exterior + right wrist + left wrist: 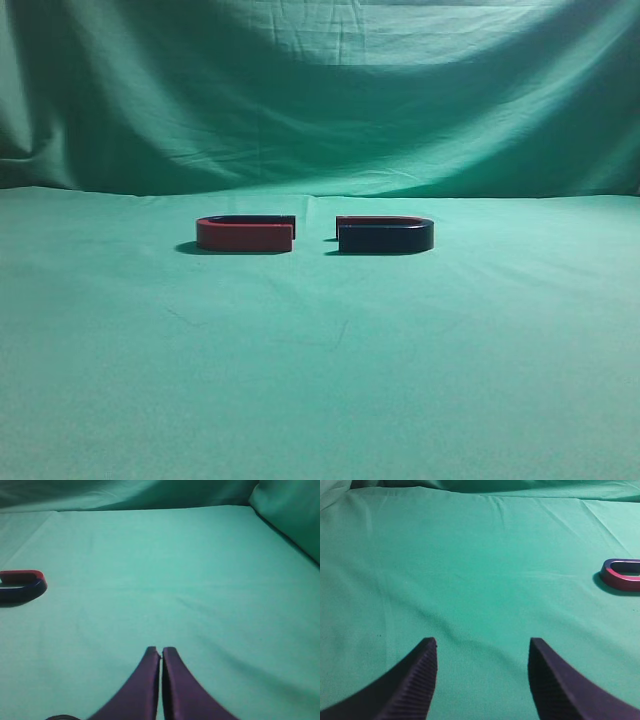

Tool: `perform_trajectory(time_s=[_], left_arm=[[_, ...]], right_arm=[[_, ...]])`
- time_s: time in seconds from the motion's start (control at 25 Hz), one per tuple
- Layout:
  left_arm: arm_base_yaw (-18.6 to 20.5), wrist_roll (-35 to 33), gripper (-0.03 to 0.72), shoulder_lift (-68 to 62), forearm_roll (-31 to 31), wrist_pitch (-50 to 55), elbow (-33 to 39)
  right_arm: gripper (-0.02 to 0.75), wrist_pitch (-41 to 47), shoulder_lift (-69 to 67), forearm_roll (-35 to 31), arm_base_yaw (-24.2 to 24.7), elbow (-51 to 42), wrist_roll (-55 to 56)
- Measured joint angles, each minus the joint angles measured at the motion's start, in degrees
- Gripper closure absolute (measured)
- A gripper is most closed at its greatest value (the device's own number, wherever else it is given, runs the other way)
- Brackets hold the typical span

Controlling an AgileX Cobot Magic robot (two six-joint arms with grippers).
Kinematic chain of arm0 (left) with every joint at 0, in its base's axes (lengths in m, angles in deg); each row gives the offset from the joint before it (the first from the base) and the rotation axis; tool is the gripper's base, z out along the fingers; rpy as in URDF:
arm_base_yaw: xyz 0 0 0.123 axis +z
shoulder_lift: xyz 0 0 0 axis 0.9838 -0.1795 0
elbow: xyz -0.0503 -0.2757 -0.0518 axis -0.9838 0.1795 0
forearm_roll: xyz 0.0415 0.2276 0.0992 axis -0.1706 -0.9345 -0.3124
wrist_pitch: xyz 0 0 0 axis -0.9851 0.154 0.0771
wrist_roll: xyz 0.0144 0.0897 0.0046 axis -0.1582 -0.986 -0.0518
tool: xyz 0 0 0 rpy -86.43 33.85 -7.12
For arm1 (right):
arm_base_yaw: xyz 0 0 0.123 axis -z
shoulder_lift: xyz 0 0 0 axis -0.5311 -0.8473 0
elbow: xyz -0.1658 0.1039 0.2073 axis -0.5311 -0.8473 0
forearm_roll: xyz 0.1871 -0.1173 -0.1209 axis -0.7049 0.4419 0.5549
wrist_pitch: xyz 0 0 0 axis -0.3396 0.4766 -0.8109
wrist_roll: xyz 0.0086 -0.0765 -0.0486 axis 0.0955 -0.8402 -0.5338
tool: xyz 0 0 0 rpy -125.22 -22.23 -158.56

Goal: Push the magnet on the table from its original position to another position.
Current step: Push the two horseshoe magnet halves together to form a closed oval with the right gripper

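Note:
The magnet (pixel 386 235), U-shaped with a dark navy-black side and a thin red rim, lies on the table (pixel 320 380) right of centre, its open end facing left. It also shows at the left edge of the right wrist view (pixel 22 586). My right gripper (pixel 161 652) is shut and empty, low over the cloth, well right of and nearer than the magnet. My left gripper (pixel 482 645) is open and empty over bare cloth. Neither gripper shows in the exterior view.
A same-sized U-shaped magnet with a red side (pixel 246 234) lies left of the dark one, open ends facing each other across a small gap; it shows at the right edge of the left wrist view (pixel 621 575). Green cloth hangs as a backdrop (pixel 320 90).

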Motion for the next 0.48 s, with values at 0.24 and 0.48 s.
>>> perform_trajectory(time_s=[0.24, 0.48], left_arm=[[0.0, 0.0, 0.316, 0.0, 0.0, 0.0, 0.0], [0.0, 0.0, 0.316, 0.0, 0.0, 0.0, 0.0]], right_arm=[[0.738, 0.0, 0.0, 0.0, 0.0, 0.0, 0.0], [0.738, 0.0, 0.0, 0.0, 0.0, 0.0, 0.0]])
